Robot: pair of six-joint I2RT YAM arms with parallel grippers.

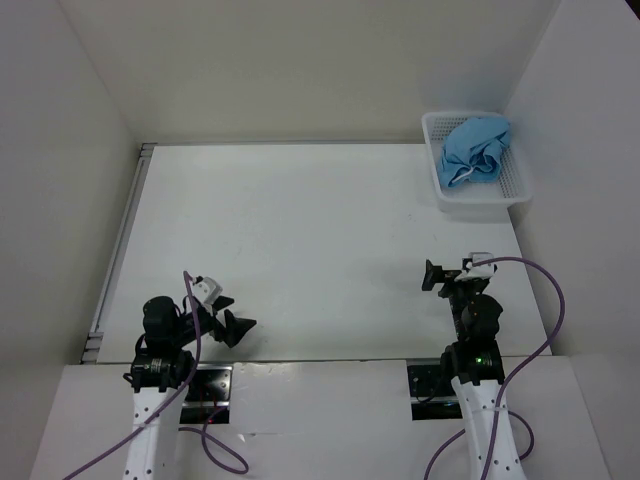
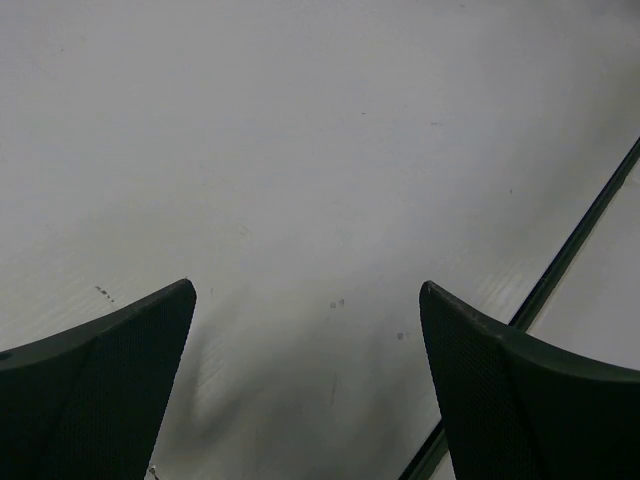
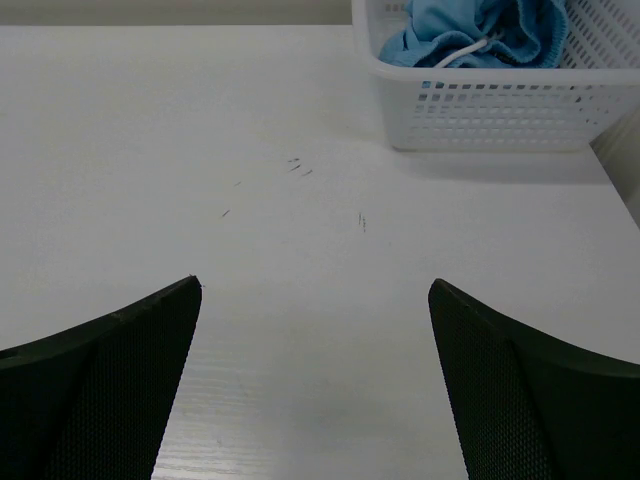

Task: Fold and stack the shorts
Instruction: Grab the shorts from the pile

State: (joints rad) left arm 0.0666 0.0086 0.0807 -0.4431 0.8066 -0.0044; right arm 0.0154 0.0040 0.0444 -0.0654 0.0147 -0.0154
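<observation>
The light blue shorts (image 1: pixel 475 150) lie crumpled in a white mesh basket (image 1: pixel 478 206) at the far right of the table. They also show in the right wrist view (image 3: pixel 485 25), with a white drawstring hanging out. My right gripper (image 1: pixel 450 277) is open and empty, low over the table, well short of the basket; in its own view (image 3: pixel 315 283) only bare table lies between its jaws. My left gripper (image 1: pixel 235 320) is open and empty near the table's front left; its own view (image 2: pixel 308 290) shows only table.
The basket (image 3: pixel 500 110) stands against the right wall. White walls enclose the table on the left, back and right. A dark seam (image 2: pixel 560 265) runs along the table's near edge by the left gripper.
</observation>
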